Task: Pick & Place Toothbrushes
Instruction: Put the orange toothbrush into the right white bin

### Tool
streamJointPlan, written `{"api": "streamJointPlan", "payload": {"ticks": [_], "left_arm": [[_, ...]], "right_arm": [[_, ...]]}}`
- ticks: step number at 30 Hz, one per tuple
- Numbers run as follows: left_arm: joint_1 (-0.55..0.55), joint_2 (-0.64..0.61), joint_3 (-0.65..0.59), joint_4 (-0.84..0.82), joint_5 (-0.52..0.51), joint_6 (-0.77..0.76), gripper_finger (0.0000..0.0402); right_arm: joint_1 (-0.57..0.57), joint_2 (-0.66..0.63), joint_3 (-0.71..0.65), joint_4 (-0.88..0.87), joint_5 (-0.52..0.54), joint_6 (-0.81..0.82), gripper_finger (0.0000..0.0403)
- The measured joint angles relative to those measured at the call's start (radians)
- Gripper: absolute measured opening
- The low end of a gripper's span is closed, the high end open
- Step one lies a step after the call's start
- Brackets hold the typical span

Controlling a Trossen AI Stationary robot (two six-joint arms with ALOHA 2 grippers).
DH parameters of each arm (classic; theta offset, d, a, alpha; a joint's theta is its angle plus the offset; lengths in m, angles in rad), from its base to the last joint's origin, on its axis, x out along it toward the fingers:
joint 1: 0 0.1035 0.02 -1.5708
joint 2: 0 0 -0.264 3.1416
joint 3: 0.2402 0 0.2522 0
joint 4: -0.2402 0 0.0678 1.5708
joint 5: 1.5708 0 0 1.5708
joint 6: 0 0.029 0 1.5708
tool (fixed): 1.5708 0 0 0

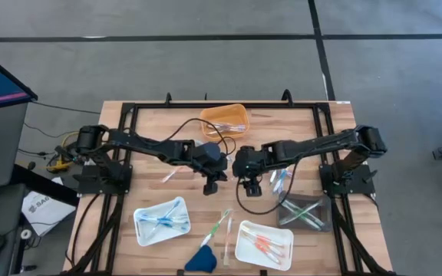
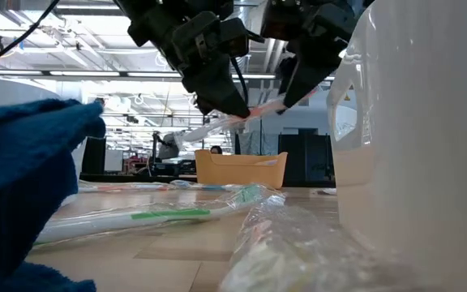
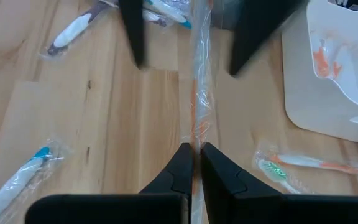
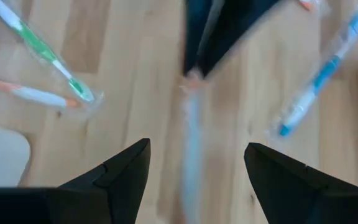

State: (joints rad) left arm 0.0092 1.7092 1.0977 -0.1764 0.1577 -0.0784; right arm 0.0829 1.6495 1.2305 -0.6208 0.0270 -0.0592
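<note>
My left gripper [image 1: 213, 182] hangs over the table's middle, shut on an orange toothbrush [image 3: 197, 93] in a clear wrapper. The toothbrush reaches out toward my right gripper [image 4: 194, 155]. That gripper is open, with one finger on either side of the toothbrush's free end and a gap on both sides. More wrapped toothbrushes lie flat on the wood: a green one [image 3: 272, 169], a blue one [image 4: 319, 81] and an orange one [image 4: 23, 92]. My left gripper pinches the wrapped toothbrush near its middle between its two fingers. The fingers slant down from the table's left, and the toothbrush runs on ahead of them. It is lifted clear of the table and lies roughly level [image 2: 254, 112].
A white tray [image 1: 143, 230] with blue brushes and another white tray [image 1: 244, 251] with orange ones sit near the front edge. An orange tray [image 1: 225, 119] stands at the back, a dark tray [image 1: 307, 211] at the right. A blue wedge [image 1: 203, 259] lies in front.
</note>
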Motion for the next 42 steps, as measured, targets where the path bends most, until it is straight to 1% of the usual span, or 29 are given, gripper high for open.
{"api": "streamJointPlan", "payload": {"ticks": [3,6,14,19,21,26,29,31,36,42], "left_arm": [[0.008,0.000,0.000,-0.004,0.000,0.000,0.0006],[0.012,0.000,0.000,-0.007,-0.014,-0.001,0.0006],[0.012,0.000,0.000,-0.005,-0.017,-0.001,0.0006],[0.011,0.000,0.000,-0.002,-0.019,-0.005,0.0006],[0.012,0.000,0.000,0.000,-0.018,-0.004,0.0007],[0.012,0.000,0.000,0.009,-0.018,0.000,0.0007],[0.012,0.000,0.000,0.015,-0.023,0.012,0.0014],[0.012,0.000,0.000,0.024,-0.022,0.019,0.0025],[0.012,-0.003,0.000,0.042,-0.020,0.024,0.0063],[0.011,-0.059,-0.002,0.041,-0.026,0.026,0.0098]], "right_arm": [[-0.003,-0.010,0.003,0.024,0.001,0.000,0.0243],[-0.001,-0.009,0.000,0.008,0.000,-0.012,0.0214],[0.001,-0.009,0.000,-0.003,0.000,-0.021,0.0087],[-0.001,-0.009,0.000,-0.023,0.003,-0.025,0.0020],[-0.005,-0.009,0.000,-0.029,0.005,-0.023,0.0014],[-0.009,-0.009,0.001,-0.048,0.003,-0.019,0.0033],[-0.009,-0.009,-0.005,-0.050,0.003,-0.023,0.0018],[-0.009,-0.009,-0.005,-0.056,0.003,-0.026,0.0011],[-0.006,-0.007,-0.010,-0.086,-0.007,-0.032,0.0014],[-0.005,-0.009,-0.009,-0.106,-0.006,-0.031,0.0011]]}}
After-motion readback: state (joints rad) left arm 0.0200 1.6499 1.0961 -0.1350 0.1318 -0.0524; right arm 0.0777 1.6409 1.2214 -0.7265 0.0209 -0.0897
